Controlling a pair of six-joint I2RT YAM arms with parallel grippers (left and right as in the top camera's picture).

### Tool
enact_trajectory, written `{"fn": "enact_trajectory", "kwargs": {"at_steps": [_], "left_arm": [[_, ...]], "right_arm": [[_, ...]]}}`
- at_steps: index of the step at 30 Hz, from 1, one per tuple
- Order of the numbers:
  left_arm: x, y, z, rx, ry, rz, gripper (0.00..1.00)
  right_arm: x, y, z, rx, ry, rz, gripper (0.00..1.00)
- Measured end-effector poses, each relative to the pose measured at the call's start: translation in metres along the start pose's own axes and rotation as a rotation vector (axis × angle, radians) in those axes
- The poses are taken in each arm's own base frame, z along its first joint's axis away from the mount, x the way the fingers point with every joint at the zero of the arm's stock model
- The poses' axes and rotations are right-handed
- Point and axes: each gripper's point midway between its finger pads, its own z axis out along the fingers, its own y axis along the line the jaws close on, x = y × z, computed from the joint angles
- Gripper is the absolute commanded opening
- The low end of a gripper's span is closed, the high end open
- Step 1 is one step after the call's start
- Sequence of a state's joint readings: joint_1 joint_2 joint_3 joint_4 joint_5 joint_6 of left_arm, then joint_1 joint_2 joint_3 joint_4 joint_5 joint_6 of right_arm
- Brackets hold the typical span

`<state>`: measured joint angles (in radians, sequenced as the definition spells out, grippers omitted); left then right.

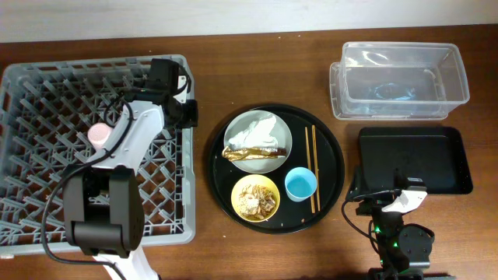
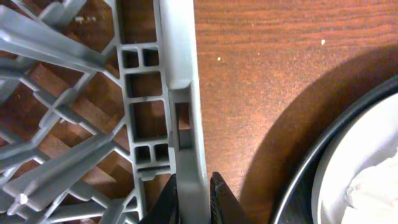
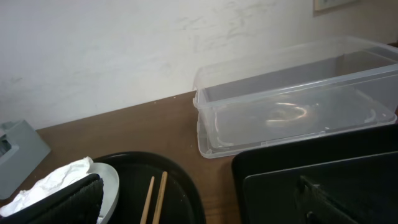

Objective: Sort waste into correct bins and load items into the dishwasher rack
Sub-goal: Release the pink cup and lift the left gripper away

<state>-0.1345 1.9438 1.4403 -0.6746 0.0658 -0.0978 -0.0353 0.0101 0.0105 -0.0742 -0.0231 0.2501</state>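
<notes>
now gripping: left gripper [image 2: 193, 202] narrow, pinching dishwasher rack [image 2: 183, 93] side wall
cups: pink cup [image 1: 99, 134] in rack; light-blue cup [image 1: 299, 183] on round tray [image 1: 331, 148]
direction: tray lies outside that wall, near

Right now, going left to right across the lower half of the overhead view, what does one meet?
large square grey plastic lattice crate → round yellow bowl → small light-blue cup → shallow black rectangular plastic tray

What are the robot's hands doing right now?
Left gripper: closed on the dishwasher rack wall.
Right gripper: open, holding nothing.
</notes>
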Motion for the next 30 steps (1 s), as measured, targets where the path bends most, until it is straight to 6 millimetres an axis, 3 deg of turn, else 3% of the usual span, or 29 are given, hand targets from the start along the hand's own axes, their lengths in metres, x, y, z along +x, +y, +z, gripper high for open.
{"fn": "enact_trajectory", "kwargs": {"at_steps": [5, 13, 20, 26, 30], "left_arm": [[-0.002, -0.001, 0.001, 0.015, -0.005, -0.022, 0.12], [0.008, -0.007, -0.003, 0.046, 0.046, 0.02, 0.41], [0.03, -0.006, -0.009, 0.044, 0.156, 0.018, 0.54], [0.001, -0.003, -0.042, -0.003, 0.12, 0.023, 0.56], [-0.013, -0.001, -0.081, -0.034, 0.104, 0.014, 0.57]], "right_arm": [[0.0, 0.0, 0.0, 0.0, 0.0, 0.0, 0.99], [0.0, 0.0, 0.0, 0.0, 0.0, 0.0, 0.99], [0.0, 0.0, 0.0, 0.0, 0.0, 0.0, 0.99], [0.0, 0.0, 0.0, 0.0, 0.0, 0.0, 0.99], [0.0, 0.0, 0.0, 0.0, 0.0, 0.0, 0.99]]}}
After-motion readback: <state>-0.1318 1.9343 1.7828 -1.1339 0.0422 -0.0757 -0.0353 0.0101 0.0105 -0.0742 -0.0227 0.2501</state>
